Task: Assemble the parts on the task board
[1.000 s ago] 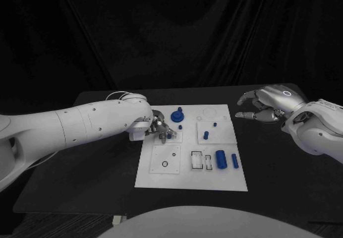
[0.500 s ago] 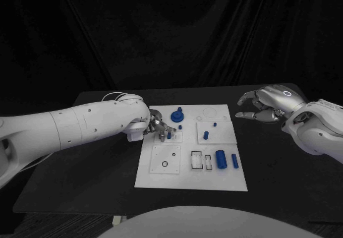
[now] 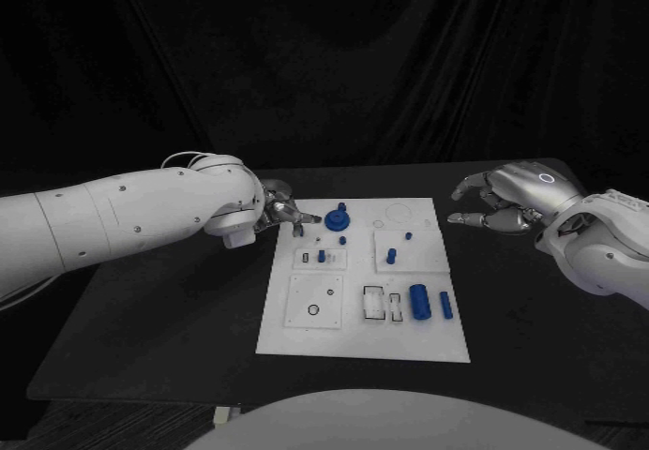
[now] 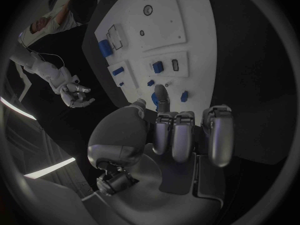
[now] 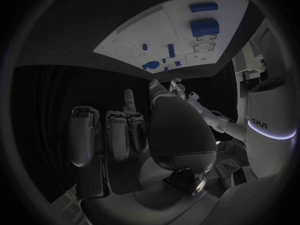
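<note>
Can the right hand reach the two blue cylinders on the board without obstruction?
Probably yes: the right hand hovers off the task board's far right corner, and nothing stands between it and the blue cylinders.

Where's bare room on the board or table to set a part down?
Free: the board's near strip, below the cylinders, and the table left of the board. Also the table between the board's right edge and the right hand. Crowded: the far left corner, by the gear and the left hand.
</note>
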Controlling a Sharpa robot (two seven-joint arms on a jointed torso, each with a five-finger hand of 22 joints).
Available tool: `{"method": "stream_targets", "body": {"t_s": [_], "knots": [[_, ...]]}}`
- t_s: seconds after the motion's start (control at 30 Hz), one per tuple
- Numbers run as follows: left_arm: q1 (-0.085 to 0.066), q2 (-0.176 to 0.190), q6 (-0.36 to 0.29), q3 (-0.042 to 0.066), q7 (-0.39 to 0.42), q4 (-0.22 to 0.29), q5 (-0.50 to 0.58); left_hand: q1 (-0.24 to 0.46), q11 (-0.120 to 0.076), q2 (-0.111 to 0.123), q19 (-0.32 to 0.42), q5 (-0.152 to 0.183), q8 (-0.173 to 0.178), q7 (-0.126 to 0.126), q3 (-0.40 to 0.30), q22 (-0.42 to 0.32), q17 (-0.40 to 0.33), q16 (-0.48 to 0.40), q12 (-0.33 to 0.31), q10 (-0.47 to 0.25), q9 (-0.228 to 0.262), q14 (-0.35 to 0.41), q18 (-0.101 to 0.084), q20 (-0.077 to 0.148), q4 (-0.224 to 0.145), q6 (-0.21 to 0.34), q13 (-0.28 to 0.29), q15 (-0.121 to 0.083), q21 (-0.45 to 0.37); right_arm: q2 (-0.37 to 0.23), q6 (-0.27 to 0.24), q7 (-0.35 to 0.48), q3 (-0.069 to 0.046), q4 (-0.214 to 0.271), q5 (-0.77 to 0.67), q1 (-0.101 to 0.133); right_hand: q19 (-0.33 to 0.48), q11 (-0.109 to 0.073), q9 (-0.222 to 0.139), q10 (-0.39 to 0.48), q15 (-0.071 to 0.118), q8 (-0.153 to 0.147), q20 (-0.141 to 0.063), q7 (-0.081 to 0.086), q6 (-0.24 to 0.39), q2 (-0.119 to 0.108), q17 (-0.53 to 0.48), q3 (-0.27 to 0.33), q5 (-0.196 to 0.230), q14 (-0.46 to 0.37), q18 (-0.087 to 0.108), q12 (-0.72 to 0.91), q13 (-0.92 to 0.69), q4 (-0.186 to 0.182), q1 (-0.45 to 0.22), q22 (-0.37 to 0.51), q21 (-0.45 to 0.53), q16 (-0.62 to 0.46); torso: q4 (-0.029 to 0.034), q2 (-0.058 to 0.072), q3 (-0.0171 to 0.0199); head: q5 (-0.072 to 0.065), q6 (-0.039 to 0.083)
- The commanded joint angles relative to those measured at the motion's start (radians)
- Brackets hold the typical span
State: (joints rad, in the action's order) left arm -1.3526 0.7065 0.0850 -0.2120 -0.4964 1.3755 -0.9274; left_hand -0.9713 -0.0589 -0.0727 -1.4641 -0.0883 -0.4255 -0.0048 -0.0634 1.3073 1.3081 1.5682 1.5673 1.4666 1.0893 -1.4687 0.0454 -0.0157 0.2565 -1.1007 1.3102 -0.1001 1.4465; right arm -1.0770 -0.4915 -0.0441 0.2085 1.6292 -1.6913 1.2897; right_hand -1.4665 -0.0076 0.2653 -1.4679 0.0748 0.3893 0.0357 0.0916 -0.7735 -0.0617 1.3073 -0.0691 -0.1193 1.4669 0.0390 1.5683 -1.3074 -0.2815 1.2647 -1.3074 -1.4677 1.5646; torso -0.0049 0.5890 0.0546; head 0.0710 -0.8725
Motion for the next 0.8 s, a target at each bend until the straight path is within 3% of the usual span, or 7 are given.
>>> {"method": "stream_targets", "body": {"t_s": [0.03,0.3,0.47,0.6,0.8], "knots": [[-0.014,0.003,-0.038,0.000,0.036,-0.008,0.006,-0.029,-0.010,0.002,-0.008,-0.015,-0.015,-0.003,-0.002,0.172,0.263,0.003,0.004,0.104,0.029,-0.102,-0.006,0.008,-0.019,0.013,0.261,-0.007,0.003,0.002,-0.017,0.005,-0.001,-0.001,-0.003,-0.006,-0.053,0.005,-0.001,-0.103,-0.008,-0.003,0.009,-0.002,-0.009,0.000,0.248,0.009,-0.002,0.101,-0.011,0.003,-0.263,-0.001,-0.002,-0.227,0.004,-0.005,0.0000,0.000,0.0004,0.007,0.000],[-0.019,-0.025,0.020,0.000,0.043,-0.074,-0.054,-0.052,-0.009,0.005,-0.004,-0.008,-0.006,-0.001,-0.001,0.169,0.263,0.003,0.004,0.104,0.034,-0.102,-0.004,0.008,-0.030,0.029,0.261,-0.007,-0.003,0.002,-0.012,0.008,-0.001,-0.002,-0.003,-0.015,-0.054,0.006,-0.001,-0.103,-0.008,-0.003,0.009,-0.002,-0.010,0.000,0.248,0.009,-0.002,0.100,-0.012,0.003,-0.263,-0.002,-0.003,-0.227,0.003,-0.005,-0.0002,0.000,0.0004,-0.001,0.000],[-0.004,-0.061,0.038,0.000,0.051,-0.147,-0.071,-0.060,-0.005,0.004,-0.001,-0.005,0.017,0.005,0.001,0.168,0.263,0.003,0.004,0.104,0.024,-0.102,-0.003,0.007,-0.032,0.043,0.261,-0.004,-0.007,0.002,-0.011,0.008,-0.001,-0.001,-0.003,-0.018,-0.053,0.006,-0.001,-0.103,-0.008,-0.003,0.009,-0.002,-0.010,0.000,0.248,0.009,-0.002,0.100,-0.011,0.003,-0.263,-0.002,-0.003,-0.227,0.003,-0.005,0.0008,-0.002,0.0011,-0.008,0.000],[0.012,-0.090,0.039,0.000,0.062,-0.205,-0.076,-0.069,0.000,0.004,0.001,-0.006,0.045,0.011,0.004,0.168,0.263,0.003,0.004,0.104,0.003,-0.102,-0.003,0.003,-0.034,0.050,0.261,0.000,-0.010,0.003,-0.010,0.008,-0.001,-0.001,-0.003,-0.019,-0.053,0.006,-0.001,-0.103,-0.008,-0.003,0.009,-0.002,-0.010,0.001,0.249,0.009,-0.002,0.101,-0.011,0.003,-0.263,-0.002,-0.003,-0.227,0.004,-0.005,0.0007,0.001,-0.0013,-0.013,0.000],[0.028,-0.125,0.050,0.000,0.074,-0.271,-0.079,-0.075,0.005,0.008,0.002,-0.006,0.061,0.016,0.008,0.167,0.263,0.003,0.004,0.104,-0.006,-0.102,-0.002,0.000,-0.038,0.058,0.261,0.003,-0.013,0.002,-0.008,0.007,-0.001,0.000,-0.003,-0.020,-0.053,0.006,-0.001,-0.103,-0.008,-0.003,0.009,-0.002,-0.010,0.001,0.249,0.009,-0.002,0.101,-0.011,0.003,-0.263,-0.002,-0.003,-0.227,0.004,-0.005,-0.0007,0.001,-0.0006,-0.007,0.000]]}}
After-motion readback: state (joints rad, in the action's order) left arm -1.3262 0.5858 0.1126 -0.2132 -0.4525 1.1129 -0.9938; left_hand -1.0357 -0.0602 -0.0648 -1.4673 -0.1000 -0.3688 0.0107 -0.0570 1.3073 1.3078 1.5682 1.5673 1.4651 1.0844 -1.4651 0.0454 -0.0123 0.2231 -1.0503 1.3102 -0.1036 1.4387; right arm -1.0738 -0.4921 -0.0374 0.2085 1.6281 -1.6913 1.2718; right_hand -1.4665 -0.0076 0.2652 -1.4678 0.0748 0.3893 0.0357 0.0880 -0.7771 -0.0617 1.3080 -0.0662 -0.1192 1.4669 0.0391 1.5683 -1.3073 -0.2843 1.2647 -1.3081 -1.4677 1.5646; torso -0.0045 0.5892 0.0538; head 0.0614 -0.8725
